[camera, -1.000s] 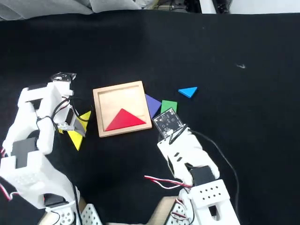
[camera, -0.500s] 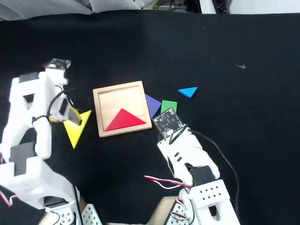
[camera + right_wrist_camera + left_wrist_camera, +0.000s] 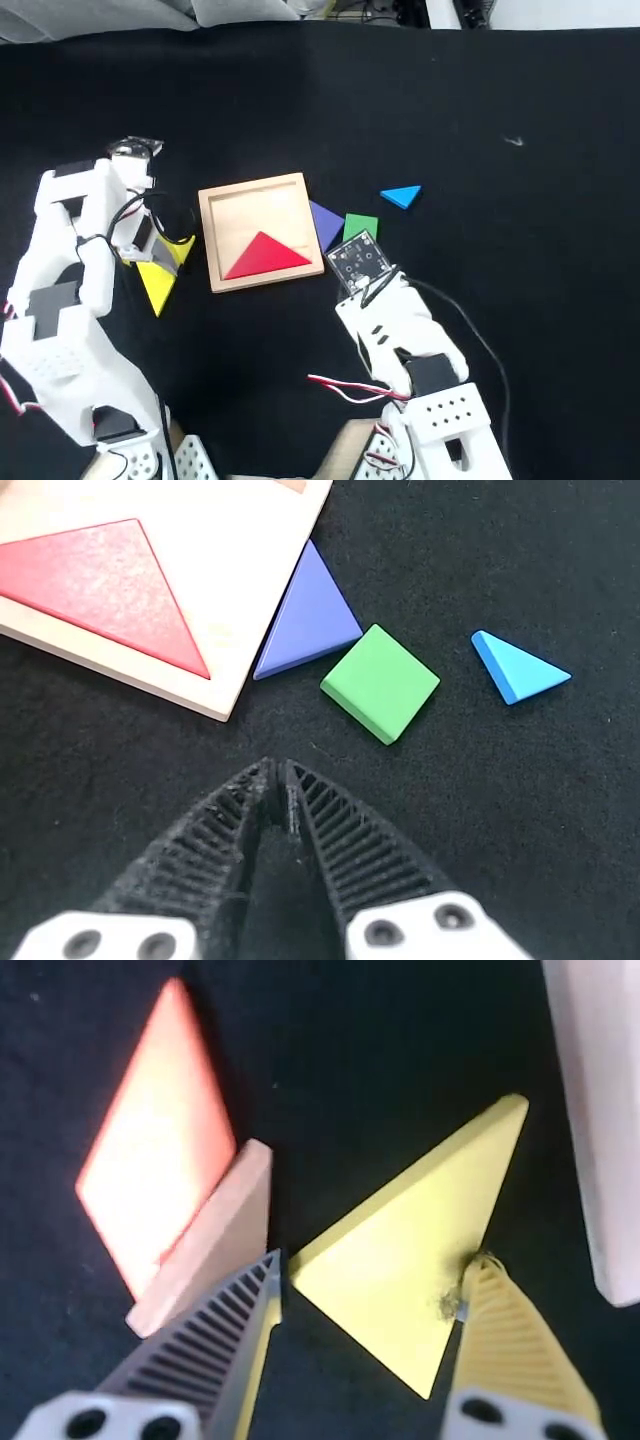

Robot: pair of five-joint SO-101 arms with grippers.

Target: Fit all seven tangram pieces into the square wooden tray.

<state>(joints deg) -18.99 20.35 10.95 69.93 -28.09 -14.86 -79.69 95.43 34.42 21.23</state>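
Flat yellow triangle (image 3: 400, 1250) lay just beside the wooden tray (image 3: 600, 1110); my left gripper (image 3: 375, 1265), fingers spread astride it, had swung back over it within half a second.

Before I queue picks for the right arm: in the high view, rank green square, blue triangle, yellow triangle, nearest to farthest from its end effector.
1. green square, just ahead of the right end effector
2. blue triangle, farther out, to the right
3. yellow triangle, beyond the wooden tray, on the left
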